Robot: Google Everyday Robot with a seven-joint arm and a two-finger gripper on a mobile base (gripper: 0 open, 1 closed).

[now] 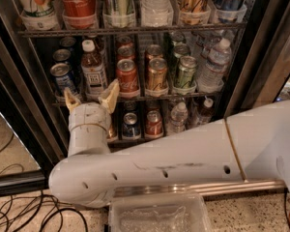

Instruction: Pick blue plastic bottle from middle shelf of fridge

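Observation:
The blue plastic bottle [93, 70] stands at the front left of the fridge's middle shelf [135, 98]: brown drink, white cap, white label with dark print. My gripper [91, 96] is just below and in front of it, open, its two tan fingertips [109, 94] spread to either side of the bottle's base. It holds nothing. The white arm runs from the right across the lower fridge [135, 57].
Left of the bottle stand blue cans [63, 76]. Right of it are a red can [127, 75], a gold can [156, 74], a green can [185, 72] and a water bottle [213, 64]. A clear plastic tray [157, 214] and cables [19, 216] lie on the floor.

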